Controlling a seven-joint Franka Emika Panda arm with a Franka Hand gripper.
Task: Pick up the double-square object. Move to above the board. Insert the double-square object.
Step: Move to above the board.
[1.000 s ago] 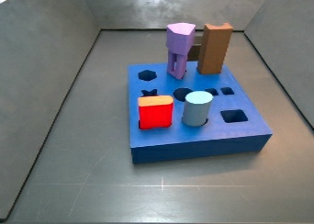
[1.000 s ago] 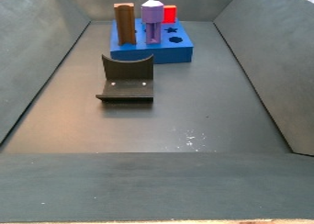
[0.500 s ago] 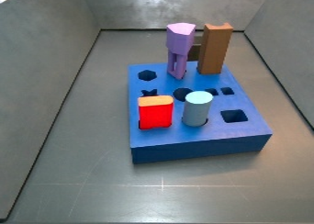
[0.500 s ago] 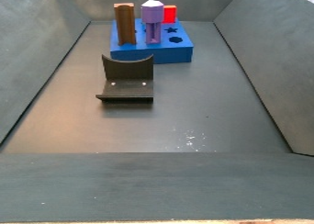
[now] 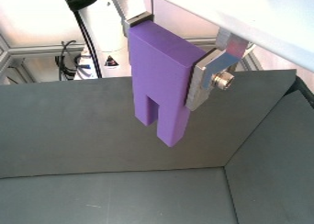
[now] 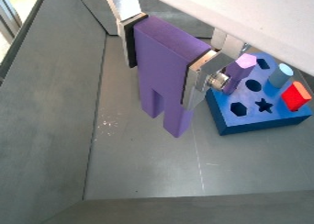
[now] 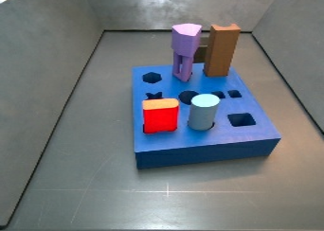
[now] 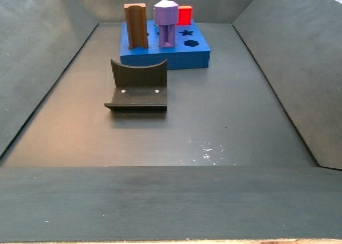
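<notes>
The double-square object (image 6: 163, 81), a light-purple block with a notched lower end, hangs clamped between the fingers (image 6: 203, 77) of the gripper (image 6: 166, 53); in both wrist views it fills the upper centre of the frame (image 5: 162, 81). The fingers are closed onto its flanks, one silver plate showing at the right of the block and a dark pad at its upper left (no slack shows between plate and piece). The piece is clear of the bench (image 6: 73, 127), well above the grey floor.

The board (image 6: 262, 104) lies at the right edge of a wrist view, well apart from the held block, so the step in hand appears to be the carry to above the board. In both side views the gripper is out of frame; the board (image 7: 203, 140) sits centre-right in one and at upper centre (image 8: 187, 50) in another. It already carries a tall purple peg (image 7: 185, 51), a brown block (image 7: 223, 49), a red block (image 7: 159, 115) and a pale cylinder (image 7: 204, 113).

To do the carry well, the block should probably stay high enough to clear these standing pieces, approach from the open side, and be squared to its matching hole before descent. Which empty hole matches cannot be told here. The fixture (image 8: 138, 85) stands at centre-left, near the board.
</notes>
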